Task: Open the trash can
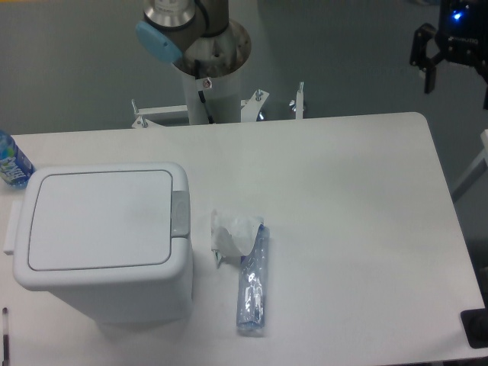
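On table [343,191], one trash can [103,236], lid shut, two bottles, one wrapper [232,232]

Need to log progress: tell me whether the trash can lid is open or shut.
Shut. The lid lies flat on the trash can, grey push-button tab untouched; gripper is far away.

A robotics lab workstation, seen from above.

A white table [343,191] stands on a grey floor [76,69], with an industrial robot arm's base column [207,84] bolted to metal brackets [278,103] at its far edge. Test props sit on top: a white trash can [99,236], a crushed plastic bottle [253,286] and crumpled paper [231,232].
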{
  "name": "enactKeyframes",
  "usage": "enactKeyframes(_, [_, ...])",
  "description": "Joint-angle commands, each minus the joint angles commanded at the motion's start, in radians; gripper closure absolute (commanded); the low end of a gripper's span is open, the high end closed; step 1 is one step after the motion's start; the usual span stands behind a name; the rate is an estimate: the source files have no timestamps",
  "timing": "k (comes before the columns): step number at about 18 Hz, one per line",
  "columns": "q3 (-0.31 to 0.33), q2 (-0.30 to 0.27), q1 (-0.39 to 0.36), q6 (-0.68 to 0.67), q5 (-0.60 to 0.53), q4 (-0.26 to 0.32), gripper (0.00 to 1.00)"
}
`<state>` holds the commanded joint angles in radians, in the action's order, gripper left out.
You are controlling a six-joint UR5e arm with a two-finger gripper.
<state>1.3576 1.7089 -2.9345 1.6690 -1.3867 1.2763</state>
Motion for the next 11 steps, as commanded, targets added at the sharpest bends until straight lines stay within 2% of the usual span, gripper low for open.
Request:
enactKeyframes(3, [0.003,0.0,0.0,-0.006,-0.002,-0.002,0.0])
enactKeyframes(8, [-0.002,0.006,0.011,-0.103,0.003,-0.021,0.0])
enactKeyframes(11, [-0.005,0.015,0.055,-0.229,0.006,-0.044,0.0])
